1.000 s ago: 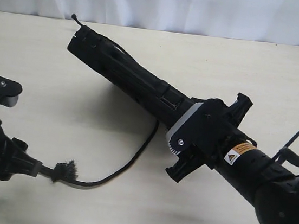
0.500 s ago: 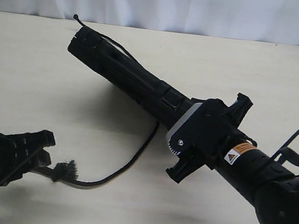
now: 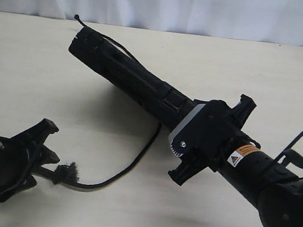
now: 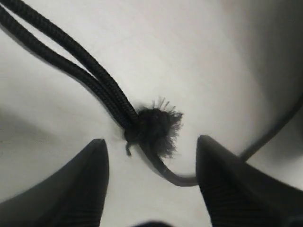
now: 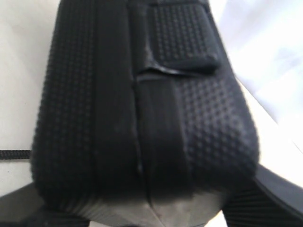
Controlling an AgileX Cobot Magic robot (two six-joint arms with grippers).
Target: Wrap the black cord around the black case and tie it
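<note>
left gripper (image 4: 151,142): jaws spread wide, nothing held | frayed tuft (image 4: 158,130) of black cord (image 3: 134,164) flat on surface (image 3: 46,67), lined up smack between the tips | cord trailing off toward black case (image 3: 128,80), clamped in right gripper (image 5: 147,201) jaws | nearest arm by far = left, plain squeeze probably enough

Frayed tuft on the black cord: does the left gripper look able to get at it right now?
Probably yes. The left gripper is open, and the black cord's frayed tuft lies on the bare table just ahead of its fingers, with nothing between.
</note>
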